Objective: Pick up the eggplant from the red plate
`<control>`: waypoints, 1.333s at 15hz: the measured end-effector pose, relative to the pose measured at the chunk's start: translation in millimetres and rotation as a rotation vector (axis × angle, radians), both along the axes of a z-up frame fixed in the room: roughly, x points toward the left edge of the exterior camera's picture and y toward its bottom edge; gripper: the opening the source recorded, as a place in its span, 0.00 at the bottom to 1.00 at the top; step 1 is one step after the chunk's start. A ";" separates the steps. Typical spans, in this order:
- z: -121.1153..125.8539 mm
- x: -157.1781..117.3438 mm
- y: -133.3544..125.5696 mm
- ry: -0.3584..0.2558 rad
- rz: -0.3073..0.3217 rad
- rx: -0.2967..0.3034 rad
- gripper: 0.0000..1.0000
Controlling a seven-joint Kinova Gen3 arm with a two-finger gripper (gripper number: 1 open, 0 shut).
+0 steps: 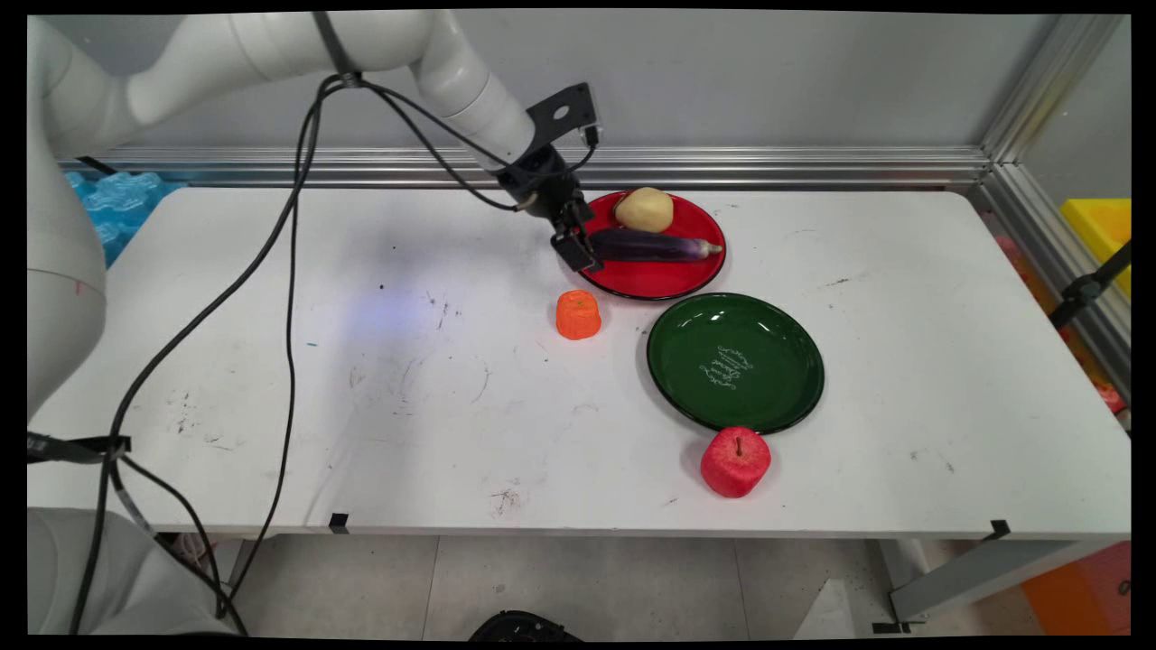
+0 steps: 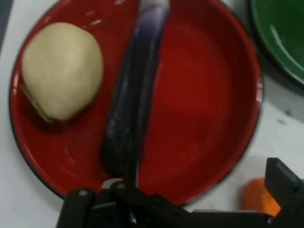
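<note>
Nearest the camera, a red apple (image 1: 735, 461) sits on the white counter (image 1: 361, 406), just beside the near rim of a dark green plate (image 1: 777, 397) that carries pale lettering and nothing else. Farther back and to the left, an orange fruit-shaped piece (image 1: 578, 315) stands on the counter close to the near-left rim of a red plate (image 1: 659, 280).

On the red plate lie a pale yellow potato (image 1: 644, 209) at the far side and a dark purple eggplant (image 1: 652, 246) stretched across the middle, its stem end toward the right.

Reaching in from the upper left, the white arm brings the black gripper (image 1: 578, 248) down to the left rim of the red plate, at the blunt end of the eggplant. In the hand view, the eggplant (image 2: 135, 90) runs lengthwise up from the linkage, the potato (image 2: 61, 71) lies to its left on the red plate (image 2: 204, 95), and the orange piece (image 2: 256, 197) shows at lower right. The jaws are spread wide open.
</note>
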State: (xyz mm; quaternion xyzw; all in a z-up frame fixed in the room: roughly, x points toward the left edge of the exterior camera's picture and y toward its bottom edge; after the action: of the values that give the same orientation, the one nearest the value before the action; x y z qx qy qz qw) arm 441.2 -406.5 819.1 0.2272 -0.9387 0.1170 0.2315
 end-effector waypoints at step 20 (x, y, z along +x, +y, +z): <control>-58.7 0.5 -78.3 0.055 -0.036 0.030 1.00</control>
State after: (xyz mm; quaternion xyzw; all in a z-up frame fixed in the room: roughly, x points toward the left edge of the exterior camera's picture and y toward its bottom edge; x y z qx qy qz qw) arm 441.6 -484.8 760.4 0.2169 -0.9375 0.0927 0.2559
